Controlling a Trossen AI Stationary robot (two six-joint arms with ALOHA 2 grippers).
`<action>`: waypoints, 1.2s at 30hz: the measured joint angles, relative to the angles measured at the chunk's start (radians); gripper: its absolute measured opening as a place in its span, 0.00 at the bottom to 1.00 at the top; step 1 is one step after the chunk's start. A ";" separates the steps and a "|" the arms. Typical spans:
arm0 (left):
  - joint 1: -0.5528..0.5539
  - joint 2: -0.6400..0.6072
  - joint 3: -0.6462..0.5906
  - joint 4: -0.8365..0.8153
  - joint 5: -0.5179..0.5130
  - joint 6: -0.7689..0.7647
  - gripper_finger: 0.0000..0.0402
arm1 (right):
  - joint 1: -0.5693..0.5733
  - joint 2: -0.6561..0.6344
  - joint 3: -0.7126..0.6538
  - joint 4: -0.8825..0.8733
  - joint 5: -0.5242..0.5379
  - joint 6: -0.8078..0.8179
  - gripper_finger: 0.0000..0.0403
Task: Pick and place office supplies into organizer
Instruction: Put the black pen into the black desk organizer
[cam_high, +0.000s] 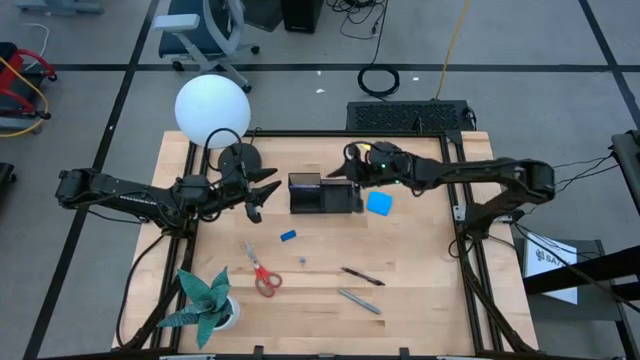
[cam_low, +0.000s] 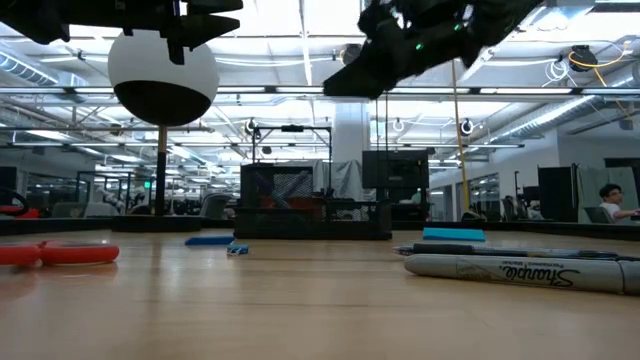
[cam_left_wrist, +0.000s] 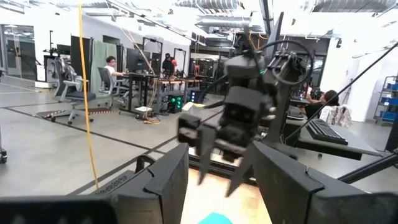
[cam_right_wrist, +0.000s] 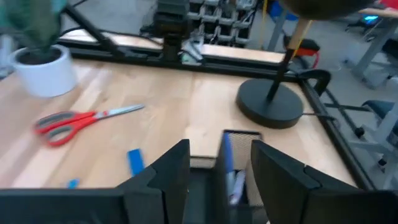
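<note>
Overhead and desk-level views of a wooden desk (cam_high: 420, 290) with two dark arms reaching in from either side. The black organizer (cam_high: 325, 194) stands near the desk's middle, toward the far edge. The right pincer (cam_high: 352, 172) hangs directly over the organizer's right end, fingers spread apart and holding nothing; its wrist view looks down between those fingers at the organizer's compartments. The left pincer (cam_high: 262, 194) waits in the air just left of the organizer, beside the round black lamp base (cam_high: 238, 158), its fingers parted and empty. A bright blue pad (cam_high: 379, 203) lies on the desk just right of the organizer. A small blue block (cam_high: 288, 236) lies in front of the organizer, apart from it. Red-handled scissors (cam_high: 262, 273) lie nearer the front edge, left of centre. Two pens (cam_high: 361, 276) lie to the right of the scissors, one dark and one grey, well apart from the organizer. A green paper plant (cam_high: 205, 298) in a white pot occupies the front left corner.
</note>
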 joint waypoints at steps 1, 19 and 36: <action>0.000 0.000 0.000 0.000 0.000 0.000 0.46 | 0.013 -0.021 0.000 -0.041 0.000 -0.001 0.40; 0.000 0.000 0.000 -0.001 -0.005 0.001 0.46 | 0.247 -0.151 0.000 -0.243 0.002 0.002 0.38; 0.000 0.000 0.000 -0.002 -0.009 0.001 0.46 | 0.288 -0.150 -0.066 -0.281 0.137 0.158 0.36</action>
